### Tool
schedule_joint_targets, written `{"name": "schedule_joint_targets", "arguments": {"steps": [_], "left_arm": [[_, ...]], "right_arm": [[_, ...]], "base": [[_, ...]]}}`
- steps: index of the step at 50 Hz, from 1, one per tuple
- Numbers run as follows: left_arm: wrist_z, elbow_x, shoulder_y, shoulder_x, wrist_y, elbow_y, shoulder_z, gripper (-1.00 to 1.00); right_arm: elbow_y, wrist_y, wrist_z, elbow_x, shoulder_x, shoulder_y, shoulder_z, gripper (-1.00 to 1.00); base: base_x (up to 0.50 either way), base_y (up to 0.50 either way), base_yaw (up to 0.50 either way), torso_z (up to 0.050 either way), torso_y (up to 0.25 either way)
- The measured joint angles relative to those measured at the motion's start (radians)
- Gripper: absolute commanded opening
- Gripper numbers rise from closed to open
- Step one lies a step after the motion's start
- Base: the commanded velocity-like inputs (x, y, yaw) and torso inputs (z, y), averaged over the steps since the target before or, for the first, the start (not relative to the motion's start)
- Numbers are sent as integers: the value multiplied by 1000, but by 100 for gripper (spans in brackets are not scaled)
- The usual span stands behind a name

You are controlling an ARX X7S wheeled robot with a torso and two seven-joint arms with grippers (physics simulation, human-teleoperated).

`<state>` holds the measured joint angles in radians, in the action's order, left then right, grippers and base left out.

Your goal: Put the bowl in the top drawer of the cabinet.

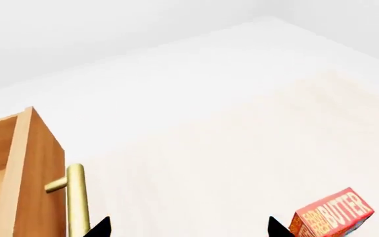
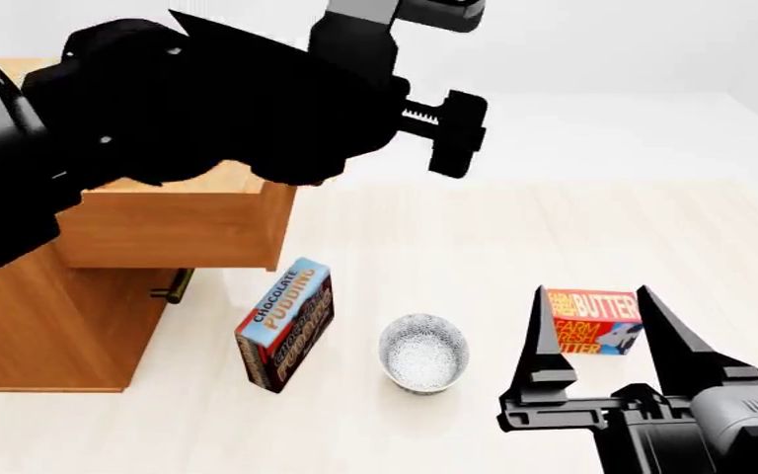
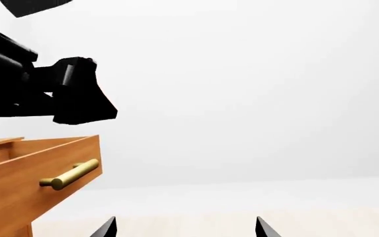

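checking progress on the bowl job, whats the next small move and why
Probably lower the right gripper toward the bowl. The top drawer already stands pulled out, the bowl sits untouched on the floor, and this open, empty gripper is the nearer one.

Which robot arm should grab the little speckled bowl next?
Probably the right. Its open tool sits low beside the bowl with bare floor between. The left tool hangs high by the pulled-out top drawer, farther from the bowl.
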<state>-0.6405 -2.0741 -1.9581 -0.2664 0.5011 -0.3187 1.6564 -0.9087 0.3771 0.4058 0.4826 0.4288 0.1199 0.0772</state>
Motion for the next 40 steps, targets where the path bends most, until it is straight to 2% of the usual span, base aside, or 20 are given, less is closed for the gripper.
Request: {"name": "schedule_joint_targets", "arguments": {"steps": [12,40], "left_arm": [[45,-22,48,44,80,10,43,100],[260,-98,122,144,271,-243,98,100]], "right_arm": [[0,-10,5,1,6,7,3,100],[23,-46,3,11,18,22,-7,100]], "base": [[0,0,0,0,0],[0,0,0,0,0]]}}
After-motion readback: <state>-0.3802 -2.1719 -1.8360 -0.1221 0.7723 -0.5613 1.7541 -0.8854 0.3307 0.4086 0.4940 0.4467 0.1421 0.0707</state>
